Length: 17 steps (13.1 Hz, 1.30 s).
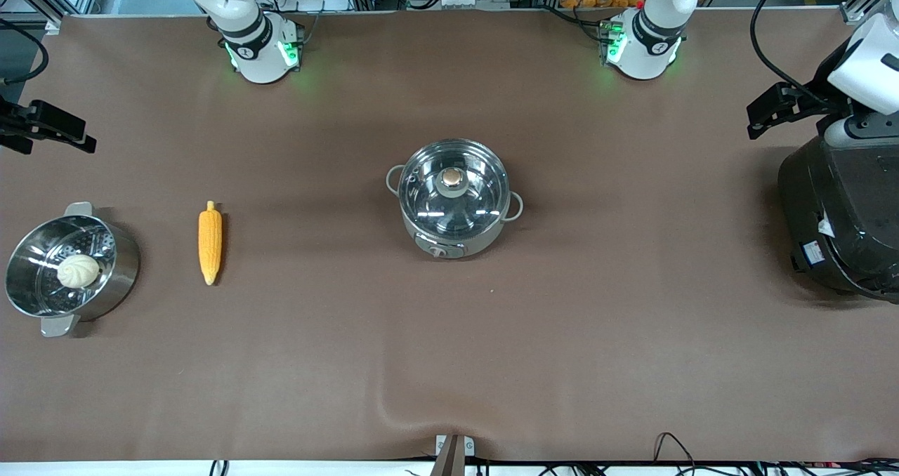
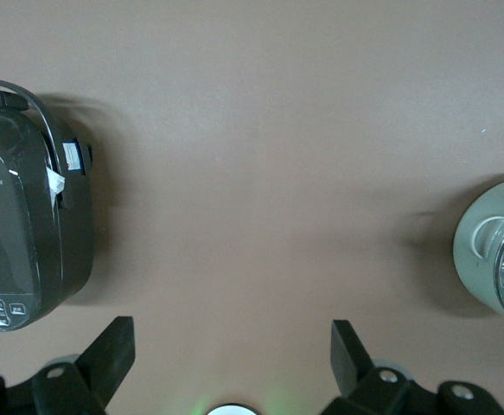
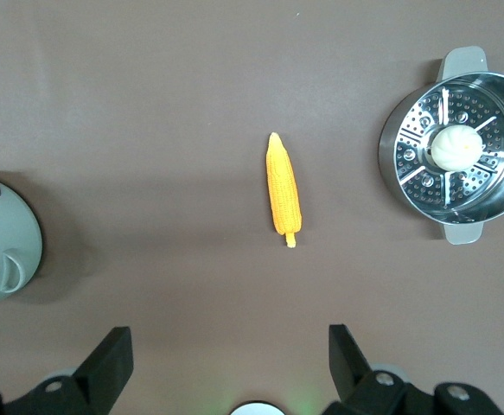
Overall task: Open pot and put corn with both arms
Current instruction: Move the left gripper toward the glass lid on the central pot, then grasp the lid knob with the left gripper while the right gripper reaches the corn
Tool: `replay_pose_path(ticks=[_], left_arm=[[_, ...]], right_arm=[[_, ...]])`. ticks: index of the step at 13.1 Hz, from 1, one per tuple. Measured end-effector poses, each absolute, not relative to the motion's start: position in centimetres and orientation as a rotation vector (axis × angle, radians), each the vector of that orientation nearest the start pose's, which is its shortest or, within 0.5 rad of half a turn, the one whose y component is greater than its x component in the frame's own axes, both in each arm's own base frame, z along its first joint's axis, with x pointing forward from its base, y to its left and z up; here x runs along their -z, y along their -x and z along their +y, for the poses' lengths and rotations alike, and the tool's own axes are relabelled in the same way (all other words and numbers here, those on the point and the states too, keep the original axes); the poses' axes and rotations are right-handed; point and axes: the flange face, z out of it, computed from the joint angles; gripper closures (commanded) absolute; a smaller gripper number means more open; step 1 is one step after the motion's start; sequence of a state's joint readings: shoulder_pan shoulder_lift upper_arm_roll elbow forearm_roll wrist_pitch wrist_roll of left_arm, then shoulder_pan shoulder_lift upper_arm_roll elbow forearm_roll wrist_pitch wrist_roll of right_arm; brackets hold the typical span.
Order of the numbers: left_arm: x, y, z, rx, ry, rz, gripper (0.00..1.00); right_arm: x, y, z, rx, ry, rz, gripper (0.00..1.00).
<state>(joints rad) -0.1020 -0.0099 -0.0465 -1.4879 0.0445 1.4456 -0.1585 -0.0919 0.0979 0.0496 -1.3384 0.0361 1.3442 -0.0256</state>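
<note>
Pot (image 1: 454, 196) at mid-worktop (image 1: 449, 364), glass lid (image 1: 453, 194) seated, knob (image 1: 451, 177) uppermost. Corn (image 1: 210, 242) flat on the cloth toward the right arm's end, beside a steamer pot (image 1: 70, 269) holding a white bun (image 1: 78, 270) near that end's edge. Large black cooker (image 1: 839, 216) at the left arm's end.

Left claw (image 2: 232, 354) spread wide, over bare worktop between cooker and pot. Right claw (image 3: 230, 359) spread wide, over bare worktop between pot and corn. Nothing held.

Likely risks: small rounded knob slipping from the fingers during the lift; lid swinging into the other arm's path over the pot; tapered cob rolling if pinched off-centre.

Not resolved: pot interior, masked by lid reflections; right claw partly cut off at the front view's left edge; cooker partly cropped.
</note>
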Motion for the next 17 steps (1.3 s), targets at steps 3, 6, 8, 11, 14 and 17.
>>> replay_pose_path(ticks=[3,6,8,11,14,17], left_arm=[[-65.8,-53.3,-7.5,-0.039,3.092,-0.022,0.0],[-65.8,-53.3,-7.7,-0.044,3.111,-0.019,0.0],[-65.7,-53.3,-8.1,-0.051,3.144,-0.013,0.0],[-64.6,-53.9,-10.1,-0.062,3.164,0.034,0.0],[-63.0,-54.7,-14.0,-0.071,3.173,0.021,0.0],[-61.6,-55.6,-18.0,-0.091,3.184,0.045,0.0]], right_arm=[[-65.8,-56.0,-2.1,-0.14,3.095,0.016,0.0],[-65.8,-56.0,-2.1,-0.14,3.095,0.015,0.0],[-65.8,-56.0,-2.1,-0.14,3.095,0.015,0.0],[-65.8,-56.0,-2.1,-0.14,3.095,0.015,0.0],[-65.8,-56.0,-2.1,-0.141,3.095,0.015,0.0],[-65.7,-56.0,-2.1,-0.145,3.098,0.016,0.0]])
